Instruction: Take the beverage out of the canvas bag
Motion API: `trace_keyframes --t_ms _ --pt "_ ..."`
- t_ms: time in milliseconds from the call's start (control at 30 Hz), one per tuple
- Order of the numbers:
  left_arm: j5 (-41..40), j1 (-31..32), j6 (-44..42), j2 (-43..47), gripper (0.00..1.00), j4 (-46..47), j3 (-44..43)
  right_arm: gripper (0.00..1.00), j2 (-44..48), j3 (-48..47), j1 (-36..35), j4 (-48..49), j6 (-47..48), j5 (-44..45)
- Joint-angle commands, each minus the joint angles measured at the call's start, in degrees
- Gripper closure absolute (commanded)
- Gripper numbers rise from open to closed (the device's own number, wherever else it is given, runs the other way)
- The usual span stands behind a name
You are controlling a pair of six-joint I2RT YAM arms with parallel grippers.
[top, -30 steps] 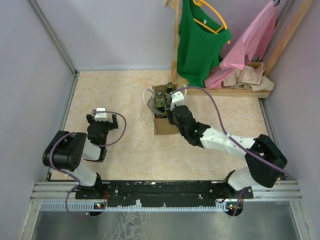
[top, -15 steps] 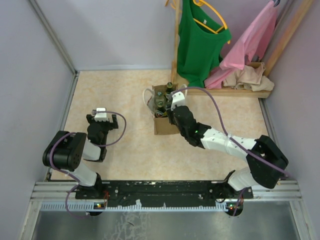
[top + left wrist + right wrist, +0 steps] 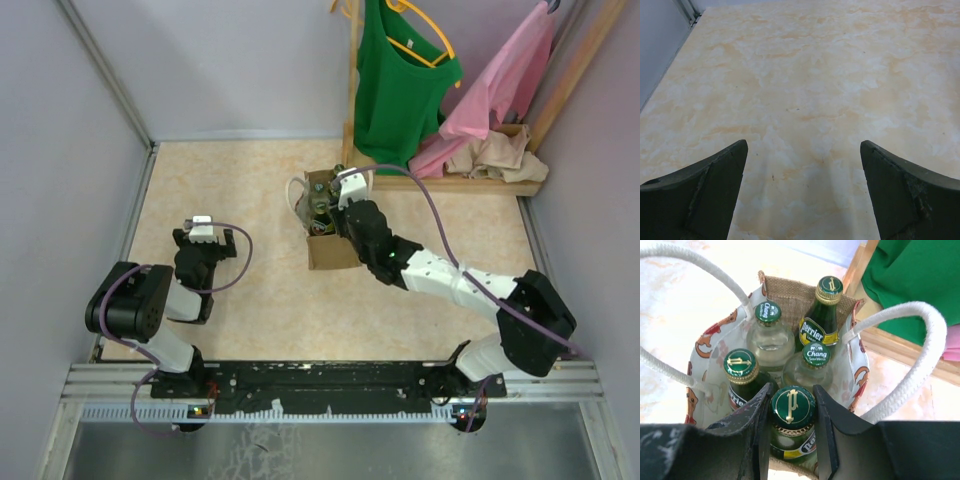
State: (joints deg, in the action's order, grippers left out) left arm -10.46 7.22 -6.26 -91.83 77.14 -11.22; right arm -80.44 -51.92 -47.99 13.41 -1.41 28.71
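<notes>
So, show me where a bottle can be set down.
Bare tabletop lies between the left gripper and the canvas bag, and from there to the back wall. Crowded at and right of the bag: right gripper on a Perrier bottle, wooden rack, green shirt.

Your gripper (image 3: pixel 792 390) straddles the nearest Perrier bottle (image 3: pixel 791 412), one finger close against each side of its green cap; whether they pinch it, you cannot tell. Four more stand upright in the canvas bag (image 3: pixel 790 295): a left Perrier (image 3: pixel 740 367), a far Perrier (image 3: pixel 827 295) and two clear Chang bottles (image 3: pixel 768 315). White rope handles (image 3: pixel 927 340) arch on both sides.
</notes>
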Motion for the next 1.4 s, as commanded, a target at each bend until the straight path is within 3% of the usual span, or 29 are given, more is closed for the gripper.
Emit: trace_keyframes --t_ms 0,600,1000,1167,1367 --pt "0.53 -0.43 0.39 -0.01 0.00 0.97 -0.76 1.00 3.14 -8.07 -0.18 10.84 1.96 0.74" --pt "0.58 -0.33 0.38 -0.01 0.00 0.95 -0.77 1.00 14.04 -17.08 -0.26 7.47 6.50 -0.47" --pt "0.57 -0.45 0.39 -0.01 0.00 0.97 -0.81 1.00 18.71 -19.68 0.38 14.28 22.83 15.14" --pt "0.53 -0.44 0.42 -0.01 0.00 0.99 -0.73 1.00 20.20 -19.96 6.27 11.35 22.48 21.23" --pt "0.55 -0.41 0.38 0.01 0.00 0.95 -0.77 1.00 22.28 -16.32 16.78 3.80 12.75 19.74"
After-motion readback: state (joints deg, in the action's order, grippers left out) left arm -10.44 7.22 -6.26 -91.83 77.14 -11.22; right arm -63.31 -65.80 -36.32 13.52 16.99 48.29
